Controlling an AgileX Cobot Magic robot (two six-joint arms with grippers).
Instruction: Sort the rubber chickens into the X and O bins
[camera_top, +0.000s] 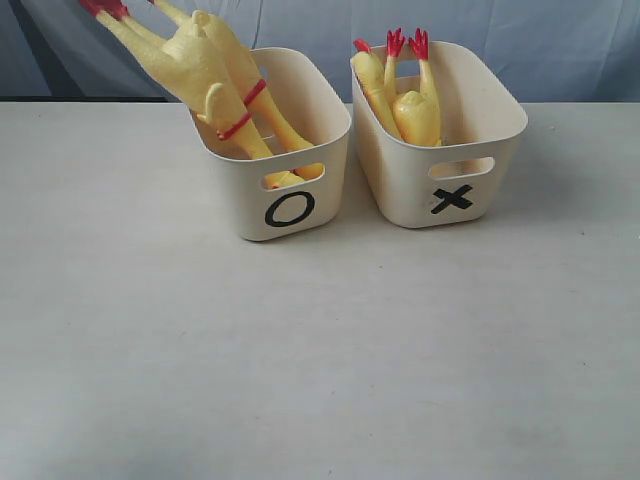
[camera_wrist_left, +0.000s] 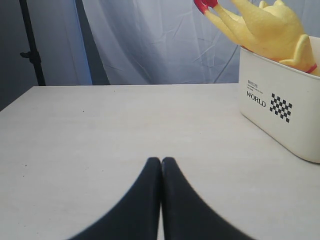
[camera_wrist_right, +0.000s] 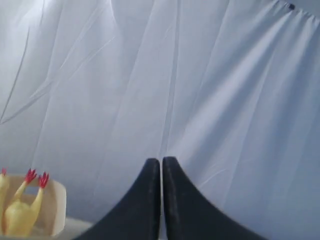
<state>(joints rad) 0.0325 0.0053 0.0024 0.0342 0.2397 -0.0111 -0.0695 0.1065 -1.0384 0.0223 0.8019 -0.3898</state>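
The left end effector (camera_wrist_left: 161, 162) has its two dark, smooth, tapered fingers pressed together tip to tip. It holds nothing and hangs above the bare worktop (camera_wrist_left: 100, 135). The right end effector (camera_wrist_right: 161, 162) is the same, fingers together and gripping nothing, with only the pale backdrop cloth (camera_wrist_right: 225, 90) behind it. Neither shows in the exterior view.

Two cream-white plastic tubs with rounded corners stand side by side in the upper middle of the exterior frame, close but not touching, on the matte, off-white worktop (camera_top: 300, 360). The O bin (camera_top: 285, 215) is on the left and the X bin (camera_top: 420, 190) on the right. Each has a black mark under a slot handle (camera_top: 460, 167).

There are four yellow toy chickens of glossy rubber. Two long rubber chickens (camera_top: 195, 65) with red neck bands lie head-down in the O bin. Their bodies lean out over its rim toward the upper left corner of the frame, red feet highest, and some yellow shows through that bin's slot. Two small rubber chickens (camera_top: 415, 112) stand head-down in the X bin, their thin legs and red feet above the rim.

The left wrist view shows the O bin's (camera_wrist_left: 280, 120) left side wall, with a printed label (camera_wrist_left: 256, 99) reading "WORLD" beside a checker patch, and a long chicken above it. The right wrist view catches the X bin (camera_wrist_right: 56, 205) with a small chicken inside.
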